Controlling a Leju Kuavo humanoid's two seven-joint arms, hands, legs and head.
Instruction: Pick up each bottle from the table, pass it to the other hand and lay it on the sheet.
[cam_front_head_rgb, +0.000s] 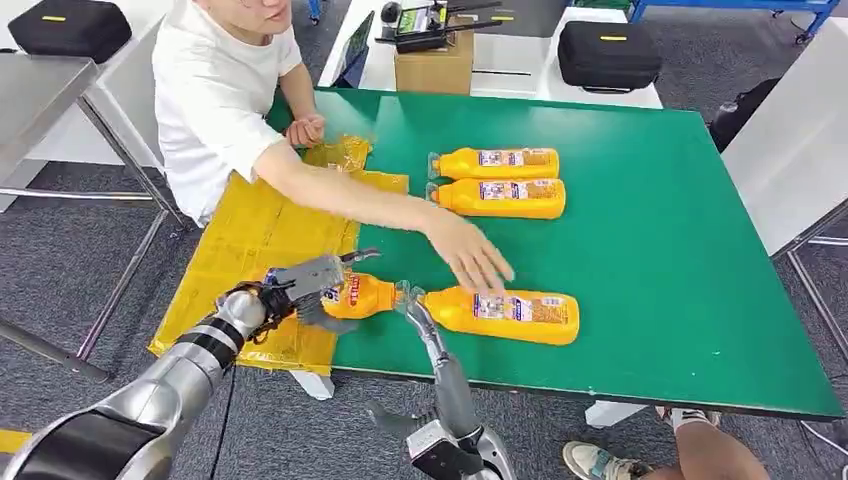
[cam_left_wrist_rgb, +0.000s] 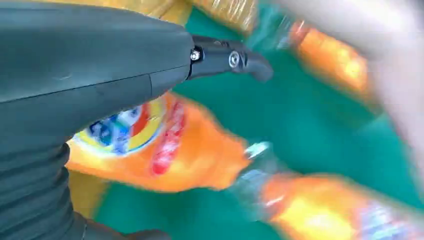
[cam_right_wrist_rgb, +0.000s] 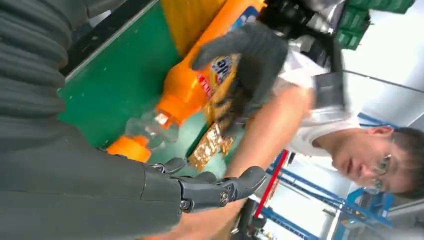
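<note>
Open over an orange bottle (cam_front_head_rgb: 362, 295), left robot hand (cam_front_head_rgb: 300, 285) hovers above the sheet's (cam_front_head_rgb: 250, 235) edge

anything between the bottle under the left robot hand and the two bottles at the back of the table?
Yes: in the head view a person's forearm crosses between that bottle and the back pair.

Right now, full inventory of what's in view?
bottles: four, orange with clear caps. Two lie side by side at mid-table, one lies near the front edge, one lies at the sheet's edge.
sheet: one, yellow, at the table's left end.
table: one, green top.
cardboard box: one, brown, behind the table.
black cases: two, on white surfaces at far left and far right.
person: one, white shirt, hand over the front bottle.
left hand: open over the bottle at the sheet's edge.
right hand: fingers apart, holds nothing, by the bottle caps.
</note>
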